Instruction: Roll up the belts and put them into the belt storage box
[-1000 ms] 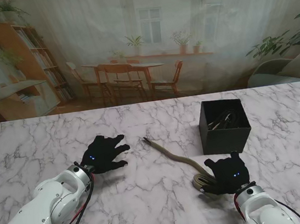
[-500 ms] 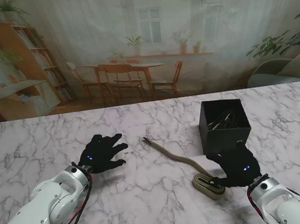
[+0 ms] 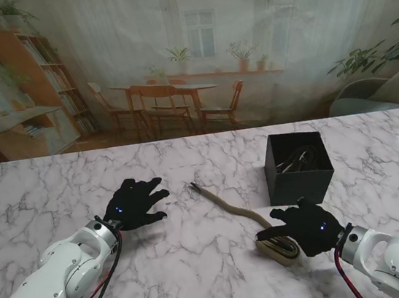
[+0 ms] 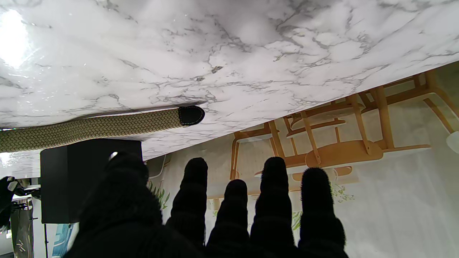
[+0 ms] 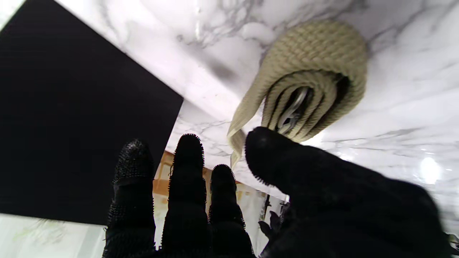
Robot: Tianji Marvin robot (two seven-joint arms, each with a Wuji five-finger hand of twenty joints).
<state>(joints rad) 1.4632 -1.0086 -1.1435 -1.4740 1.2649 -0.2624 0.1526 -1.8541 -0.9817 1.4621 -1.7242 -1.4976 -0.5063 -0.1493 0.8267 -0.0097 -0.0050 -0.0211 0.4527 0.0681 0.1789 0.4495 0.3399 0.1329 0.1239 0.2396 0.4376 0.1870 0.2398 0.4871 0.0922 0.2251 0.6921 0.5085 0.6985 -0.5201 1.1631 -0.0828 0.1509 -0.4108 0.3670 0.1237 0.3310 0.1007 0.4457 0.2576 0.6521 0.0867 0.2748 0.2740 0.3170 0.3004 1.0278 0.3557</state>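
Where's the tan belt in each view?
Stand: belt runs between the hands, its rolled end by the right hand.
Left wrist: belt's black-tipped end on marble.
Right wrist: belt's rolled end beyond the thumb.
Shared landmark: black box.

Printed dining-room backdrop (image 3: 187, 55) behind marble table (image 3: 200, 266).

Both hands, left hand (image 3: 136, 203) and right hand (image 3: 307, 227), spread, palms down.
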